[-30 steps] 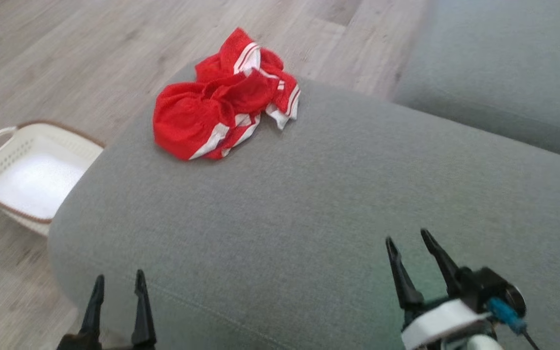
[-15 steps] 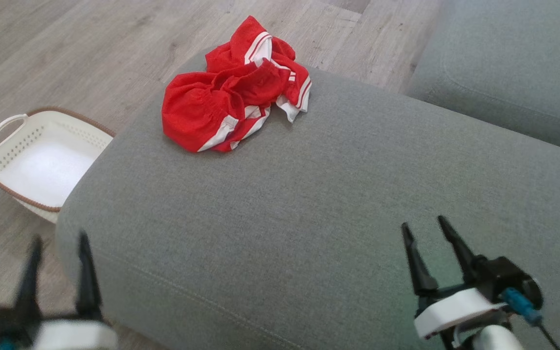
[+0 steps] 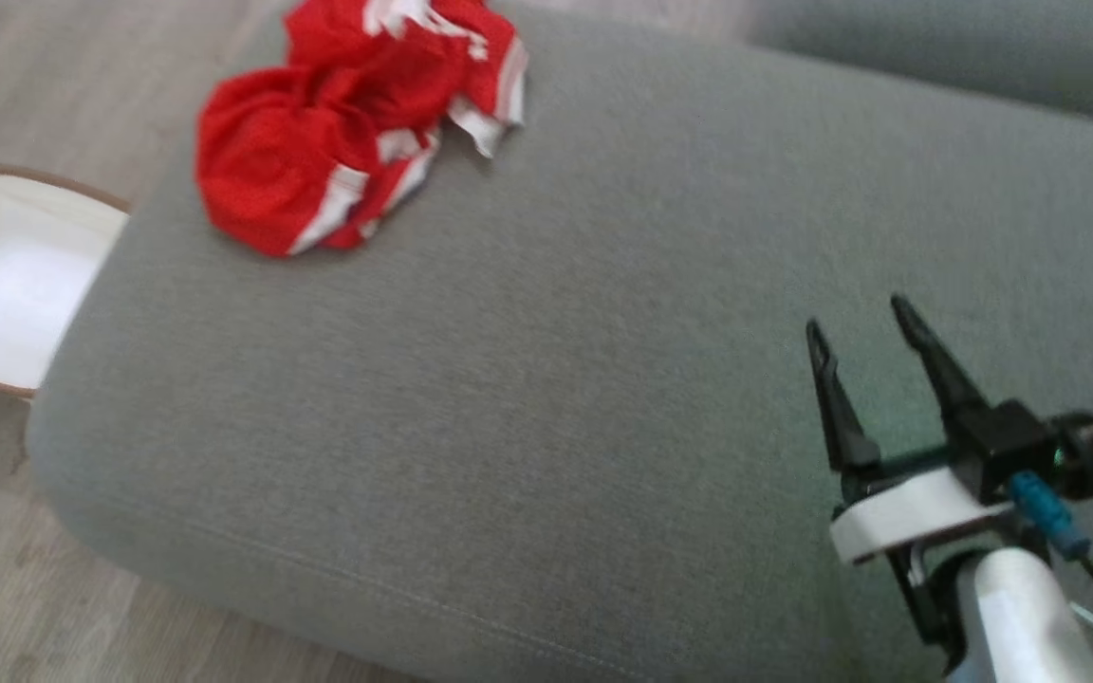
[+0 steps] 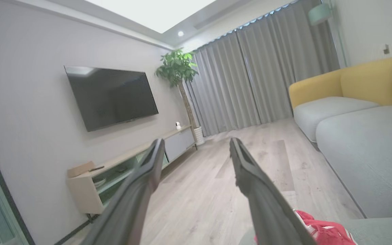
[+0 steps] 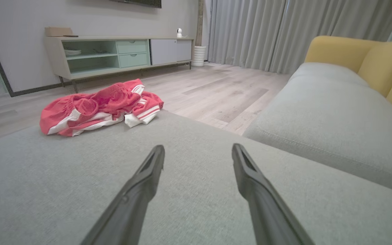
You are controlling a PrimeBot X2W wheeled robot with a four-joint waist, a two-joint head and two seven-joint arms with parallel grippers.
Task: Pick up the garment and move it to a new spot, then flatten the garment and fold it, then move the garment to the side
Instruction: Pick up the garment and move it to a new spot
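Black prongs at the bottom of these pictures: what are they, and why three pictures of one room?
They are the fingers of a wheeled robot's two grippers, its hands. One picture comes from a camera on its head, looking down at a grey sofa cushion; there the right gripper shows at the lower right. The other two come from cameras on its wrists, each looking along its own fingers, so the left gripper points out over the floor. A crumpled red garment with white stripes lies at the cushion's far left corner, and a white basket stands on the floor beside the cushion. Both grippers are open and hold nothing; the garment has not yet been picked up.
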